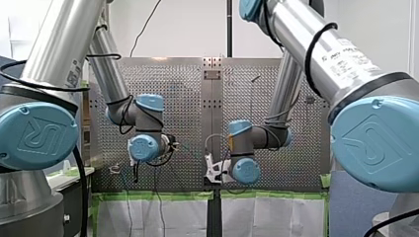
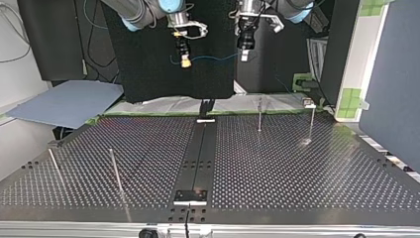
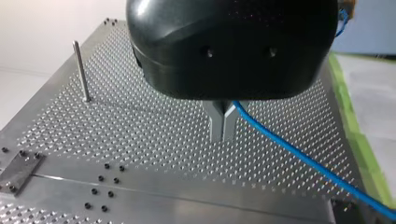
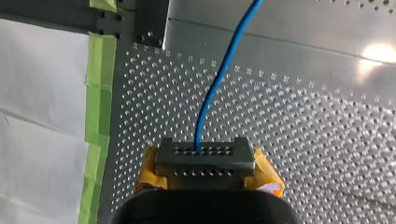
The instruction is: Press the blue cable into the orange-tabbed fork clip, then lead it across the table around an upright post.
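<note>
The blue cable [image 2: 213, 58] hangs in a shallow sag between my two grippers, high above the table's far edge in the top view. My right gripper [image 2: 185, 60], with yellow pads, is at that view's left; my left gripper [image 2: 244, 52] is at its right. In the left wrist view my left gripper [image 3: 223, 126] is shut, and the blue cable [image 3: 299, 154] leaves its fingertips sideways over the perforated table [image 3: 140, 130]. In the right wrist view my right gripper [image 4: 205, 161] is shut on the blue cable [image 4: 219, 79], which runs straight ahead. I see no orange-tabbed clip.
Thin upright posts stand on the table: two at the top view's far right [image 2: 259, 114] [image 2: 311, 124] and two at its near left [image 2: 116, 171] [image 2: 54, 166]. A dark centre rail [image 2: 200, 148] divides the table. Green tape [image 4: 98, 93] edges it.
</note>
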Robot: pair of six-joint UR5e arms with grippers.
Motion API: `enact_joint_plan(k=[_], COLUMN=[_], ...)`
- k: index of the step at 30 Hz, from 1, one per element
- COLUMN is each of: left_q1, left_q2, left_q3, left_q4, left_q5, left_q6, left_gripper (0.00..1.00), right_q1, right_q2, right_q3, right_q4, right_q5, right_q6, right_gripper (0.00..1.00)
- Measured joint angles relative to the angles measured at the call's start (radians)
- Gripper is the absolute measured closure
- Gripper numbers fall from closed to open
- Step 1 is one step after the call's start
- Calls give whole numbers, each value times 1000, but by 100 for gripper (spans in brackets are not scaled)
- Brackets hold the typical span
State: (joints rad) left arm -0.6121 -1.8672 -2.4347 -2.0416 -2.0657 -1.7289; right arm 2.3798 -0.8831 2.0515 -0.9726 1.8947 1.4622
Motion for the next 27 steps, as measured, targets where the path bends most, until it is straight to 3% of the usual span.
enact_joint_plan(k=[3,5,9,14,19,27], left_q1=[2,5,17,32,59,141], left_q2=[26,47,85,132,121,42], left_q3=[-21,-30,-42,-45,-46,-42], left_q4=[-23,-43,-68,-39,2,85], left_q5=[15,17,11,5,26,84], left_q6=[-22,-42,-68,-70,-60,-63], left_gripper=[100,100,100,100,100,100], right_q1=[2,-1,-7,-4,0,-1], right_q2=[-24,-43,-84,-128,-109,-33], right_q3=[4,6,6,-2,-39,-80], right_q4=[9,12,12,-16,-65,-145], right_q5=[19,15,-16,-62,-98,-112], right_q6=[24,44,84,128,142,146], right_gripper=[100,100,100,100,100,100])
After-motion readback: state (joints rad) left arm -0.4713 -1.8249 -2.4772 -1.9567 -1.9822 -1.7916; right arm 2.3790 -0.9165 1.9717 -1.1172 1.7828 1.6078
